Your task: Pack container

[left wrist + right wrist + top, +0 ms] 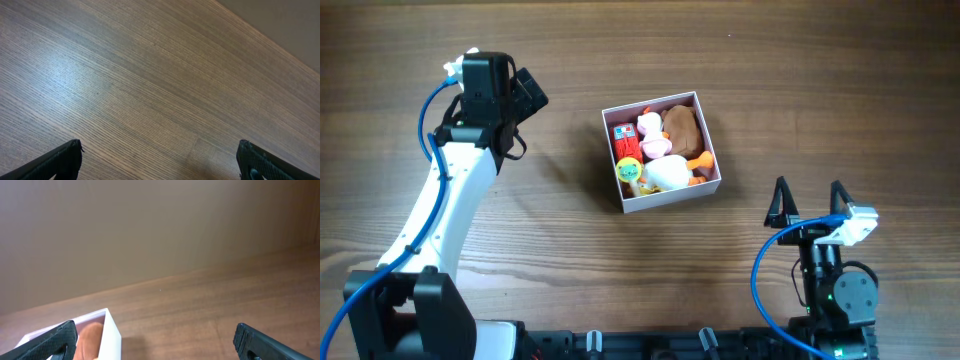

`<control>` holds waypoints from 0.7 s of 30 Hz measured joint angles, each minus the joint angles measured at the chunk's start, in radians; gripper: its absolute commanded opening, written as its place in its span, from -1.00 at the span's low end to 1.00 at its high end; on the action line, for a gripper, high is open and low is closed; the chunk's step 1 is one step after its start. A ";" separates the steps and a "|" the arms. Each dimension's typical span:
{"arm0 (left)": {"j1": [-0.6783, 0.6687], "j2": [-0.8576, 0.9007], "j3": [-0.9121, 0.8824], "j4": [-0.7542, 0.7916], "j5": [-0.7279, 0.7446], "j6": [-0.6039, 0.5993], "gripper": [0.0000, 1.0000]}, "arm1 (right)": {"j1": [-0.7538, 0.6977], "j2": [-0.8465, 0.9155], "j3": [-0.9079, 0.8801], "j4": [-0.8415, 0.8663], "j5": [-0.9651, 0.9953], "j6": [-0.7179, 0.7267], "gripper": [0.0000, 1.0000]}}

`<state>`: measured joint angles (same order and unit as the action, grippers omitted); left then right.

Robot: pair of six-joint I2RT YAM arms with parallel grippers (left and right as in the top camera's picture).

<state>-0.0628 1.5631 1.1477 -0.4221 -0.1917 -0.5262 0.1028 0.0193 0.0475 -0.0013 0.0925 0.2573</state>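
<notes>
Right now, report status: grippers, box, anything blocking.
Left gripper open, empty, above the table. Right gripper open, empty. Box upright, toys inside. Nothing seen in the way.

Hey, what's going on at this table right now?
Two robot arms are packing a container that sits in the middle of the table. It holds a bunch of small toys, packed close together. Neither arm is handling anything at this moment. The left gripper is open over bare wood off to the container's left, and the right gripper is open and empty to the container's lower right.
</notes>
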 measured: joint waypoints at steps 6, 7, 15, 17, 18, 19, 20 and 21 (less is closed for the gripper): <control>0.000 0.000 0.000 0.000 0.000 0.000 0.99 | 0.000 0.000 -0.037 0.013 0.000 -0.001 0.99; 0.000 0.000 0.000 0.000 0.000 0.000 0.99 | 0.000 0.000 -0.039 0.013 0.000 -0.001 0.99; 0.000 0.000 0.000 0.000 0.000 0.000 0.99 | 0.000 0.000 -0.040 0.013 -0.011 -0.044 0.99; 0.000 0.000 0.000 0.000 0.000 0.000 1.00 | -0.002 0.000 -0.040 0.013 -0.017 -0.047 0.99; 0.000 0.000 0.000 0.000 0.000 0.000 1.00 | -0.002 0.000 -0.040 0.013 -0.019 -0.047 0.99; 0.000 0.000 0.000 0.000 0.000 0.000 1.00 | -0.002 0.000 -0.040 0.013 -0.022 -0.050 0.99; 0.000 0.000 0.000 0.000 0.000 0.000 1.00 | -0.002 0.000 -0.040 0.013 -0.023 -0.050 0.99; 0.000 0.000 0.000 0.000 0.000 0.000 1.00 | -0.002 0.000 -0.040 0.013 -0.024 -0.050 0.99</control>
<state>-0.0628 1.5631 1.1477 -0.4221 -0.1917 -0.5262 0.1009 0.0193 0.0078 0.0120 0.0689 0.2073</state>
